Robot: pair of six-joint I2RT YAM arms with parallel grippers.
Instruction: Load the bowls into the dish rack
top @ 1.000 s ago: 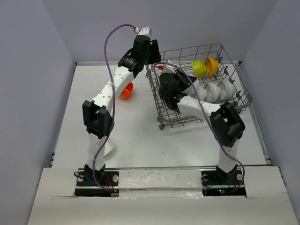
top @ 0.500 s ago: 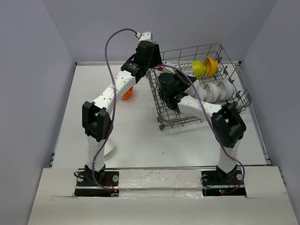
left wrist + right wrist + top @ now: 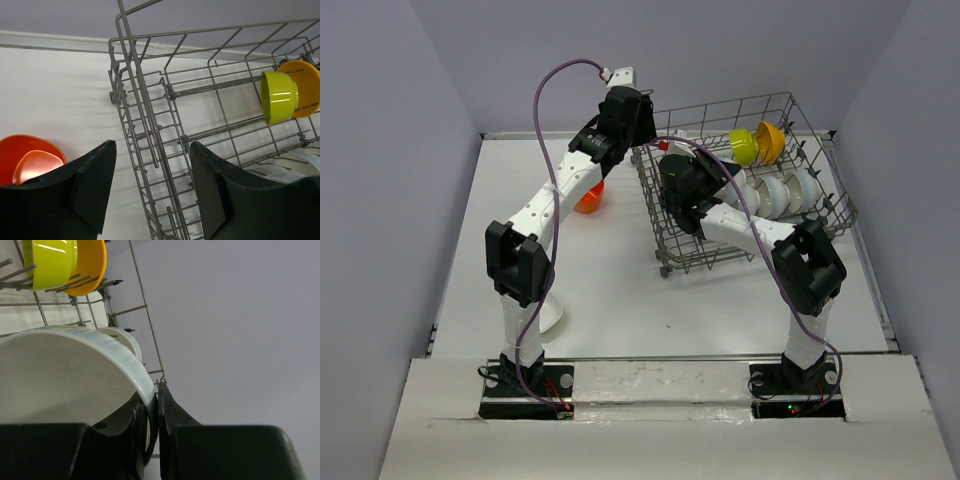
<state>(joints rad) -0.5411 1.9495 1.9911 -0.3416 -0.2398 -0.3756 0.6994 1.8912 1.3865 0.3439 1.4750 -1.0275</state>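
the dish rack [image 3: 667, 228] is a grey wire basket with tall open-grid sides and upright prongs. it stands on the right half of the table [image 3: 610, 285]. at its far side a glossy lime green bowl [image 3: 744, 146] sits on edge against an orange-yellow bowl [image 3: 772, 141]. nearer, a row of white bowls [image 3: 785, 192] stands on edge between the prongs. a smooth, rounded red-orange bowl [image 3: 588, 198] lies on the table just left of the rack, outside it. another pale bowl [image 3: 550, 318] lies by the left arm's upright link, partly hidden.

the left arm rises from its base, bends at the elbow and reaches far forward. the left gripper [image 3: 152, 145] hangs by the rack's far left corner. its matte black, wedge-shaped fingers are spread wide and hold nothing, and the rack's wire wall shows beyond the gap.

the right arm folds over the rack's near wall, with its wrist inside the basket. the right gripper [image 3: 152, 415] is pinched narrow on the thin rim of a white bowl [image 3: 65, 380], one finger on each side. that bowl is inside the rack, just beside the row.

the table is matte white with a raised edge. the walls [image 3: 380, 150] are plain pale lavender-grey. a purple cable [image 3: 542, 95] loops high over the left arm.
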